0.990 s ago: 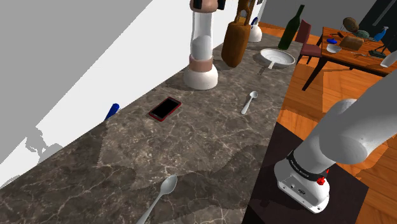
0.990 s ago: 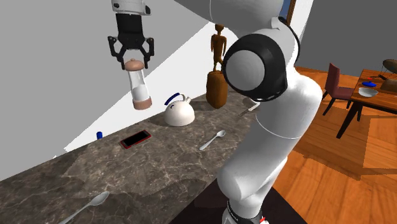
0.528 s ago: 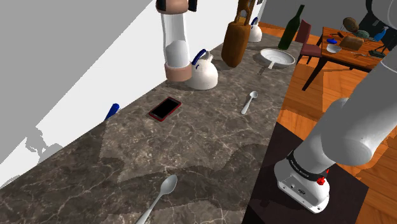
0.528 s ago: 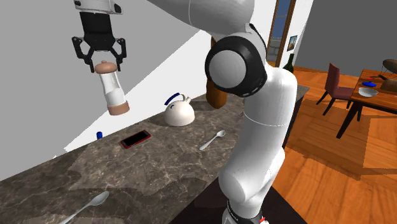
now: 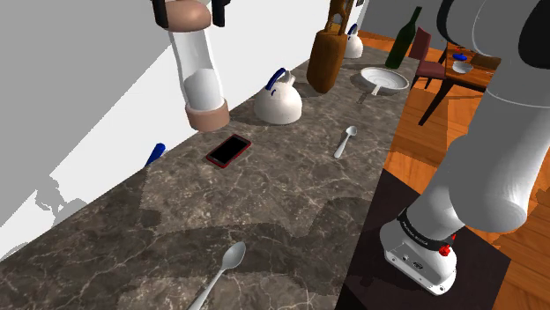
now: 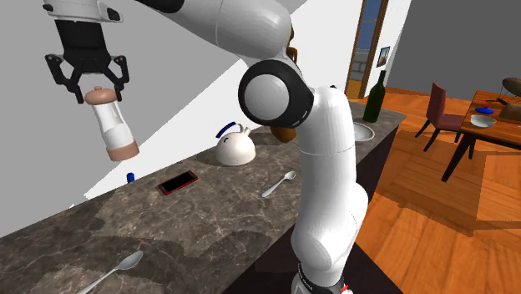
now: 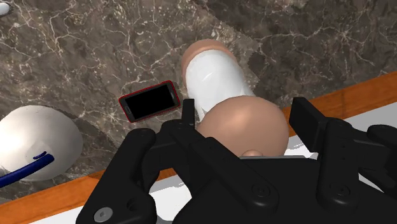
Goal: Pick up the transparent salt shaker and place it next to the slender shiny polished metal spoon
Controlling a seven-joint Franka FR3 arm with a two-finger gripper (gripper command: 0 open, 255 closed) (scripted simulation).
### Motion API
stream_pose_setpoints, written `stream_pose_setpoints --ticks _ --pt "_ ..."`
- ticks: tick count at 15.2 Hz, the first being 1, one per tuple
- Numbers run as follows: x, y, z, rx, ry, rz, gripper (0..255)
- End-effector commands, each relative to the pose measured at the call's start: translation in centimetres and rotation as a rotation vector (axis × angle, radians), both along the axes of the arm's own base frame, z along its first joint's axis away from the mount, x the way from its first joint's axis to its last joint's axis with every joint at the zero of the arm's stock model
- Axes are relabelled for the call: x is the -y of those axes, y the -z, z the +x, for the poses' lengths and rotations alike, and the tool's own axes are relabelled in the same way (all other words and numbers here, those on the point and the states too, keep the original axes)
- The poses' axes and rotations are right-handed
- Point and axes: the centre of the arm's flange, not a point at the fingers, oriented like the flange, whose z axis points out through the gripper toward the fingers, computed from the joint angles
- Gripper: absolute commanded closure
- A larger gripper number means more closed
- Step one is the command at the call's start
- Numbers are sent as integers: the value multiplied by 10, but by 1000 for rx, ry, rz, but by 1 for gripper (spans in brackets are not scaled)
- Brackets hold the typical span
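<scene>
The tool (image 6: 87,75) is clamped on the rounded tan cap of the shaker (image 6: 111,125), which hangs tilted, high above the worktop (image 5: 291,211). Over the last second it has swung along the wall toward the shoulder view's left. It has left the white kettle (image 5: 278,101) and now hangs roughly above the red-edged phone (image 5: 228,151). That carries it away from the far spoon (image 5: 346,141) and toward the near spoon (image 5: 225,269), so the near one looks like the goal; transport is under way, with the lowering yet to come. The shaker is a clear tube, white salt in its lower half, with a tan base. The worktop is dark veined stone; both spoons are smooth, grey and glossy.
</scene>
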Motion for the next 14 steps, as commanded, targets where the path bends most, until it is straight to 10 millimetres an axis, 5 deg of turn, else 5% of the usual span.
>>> stream_pose_setpoints --ticks 1,14 --pt "-3 10 0 1 1 1 255" --pt "-3 78 0 1 1 1 255"
